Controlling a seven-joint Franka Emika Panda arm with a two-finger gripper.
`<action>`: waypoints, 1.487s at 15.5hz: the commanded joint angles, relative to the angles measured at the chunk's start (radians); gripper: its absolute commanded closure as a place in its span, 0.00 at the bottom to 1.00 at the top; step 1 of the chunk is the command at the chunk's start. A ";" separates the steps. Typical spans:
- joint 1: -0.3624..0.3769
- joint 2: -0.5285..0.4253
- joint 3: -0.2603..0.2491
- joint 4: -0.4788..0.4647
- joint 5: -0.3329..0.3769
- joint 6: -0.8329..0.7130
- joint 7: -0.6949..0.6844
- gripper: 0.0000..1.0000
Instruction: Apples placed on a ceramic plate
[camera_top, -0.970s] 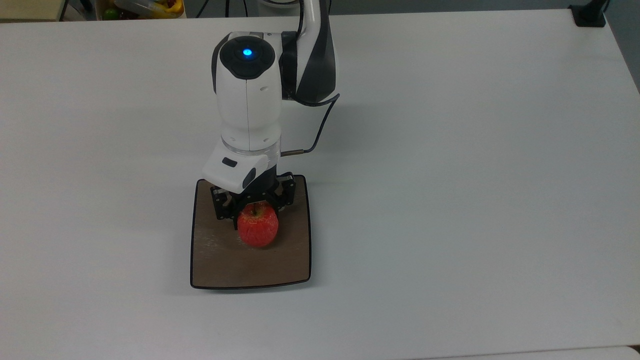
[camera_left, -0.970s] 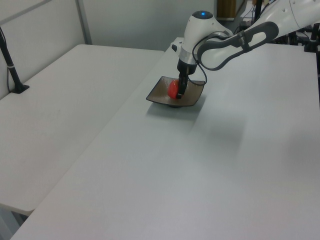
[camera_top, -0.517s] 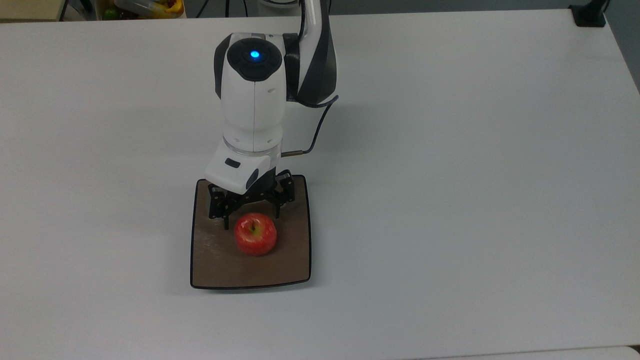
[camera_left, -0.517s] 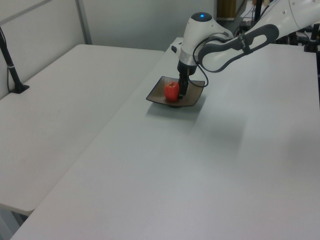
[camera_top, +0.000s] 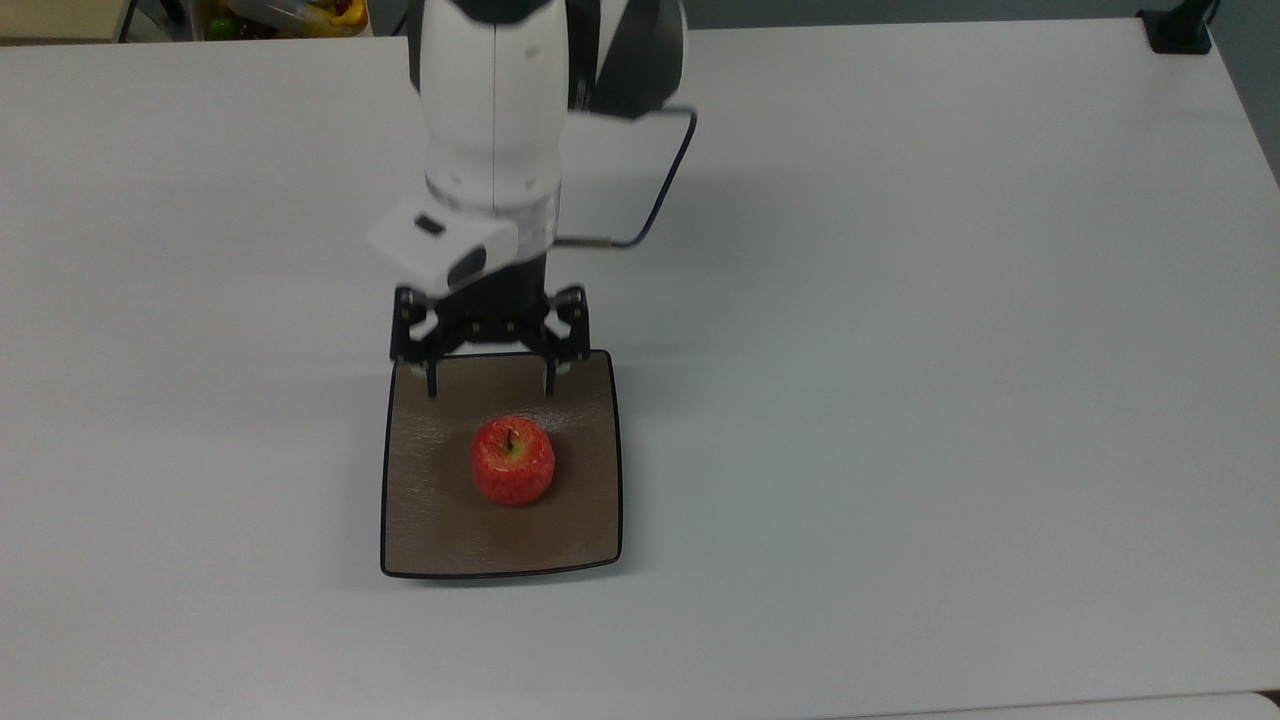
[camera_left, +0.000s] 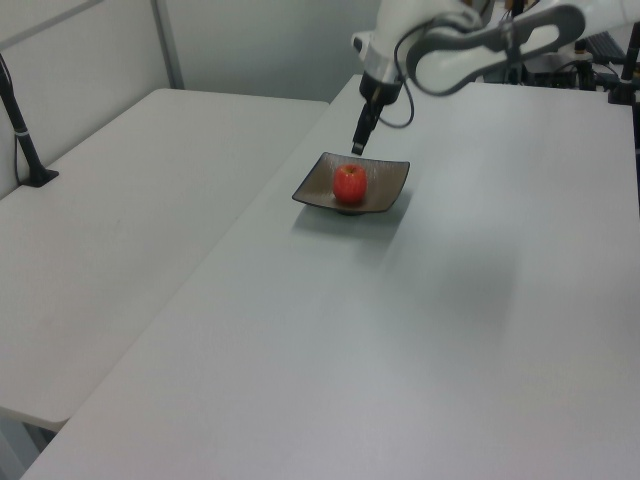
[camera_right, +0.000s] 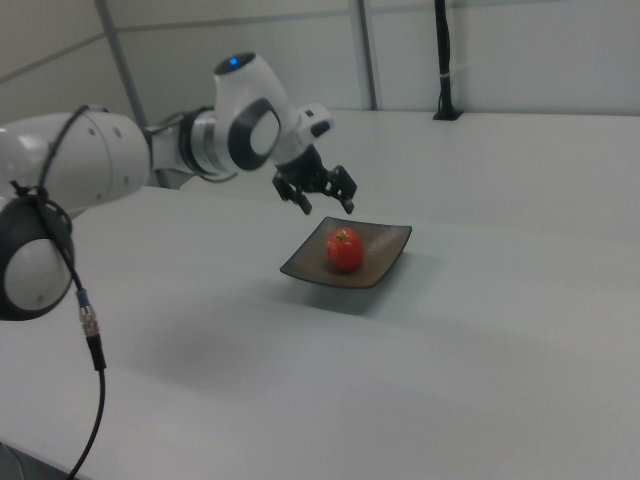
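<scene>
The apple (camera_top: 513, 461) sits upright at the centre of the ceramic plate (camera_top: 430, 520) on the white table (camera_top: 900, 400), stem up. At the plate's twelve o'clock edge in the top view, the hand (camera_top: 490, 387) hangs above, fingers spread wide, gripping nothing.

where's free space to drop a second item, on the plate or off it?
On the plate, the apple sits mid-plate; bare strips remain along the rim all round it. Crowded at the top view's upper plate edge, where the open gripper hangs. The table to the top view's right and left of the plate is bare.
</scene>
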 joint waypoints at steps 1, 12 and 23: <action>0.022 -0.189 -0.012 -0.052 -0.005 -0.168 0.111 0.00; -0.011 -0.482 0.039 -0.092 0.100 -0.582 0.218 0.00; -0.047 -0.577 0.102 -0.248 0.101 -0.570 0.181 0.00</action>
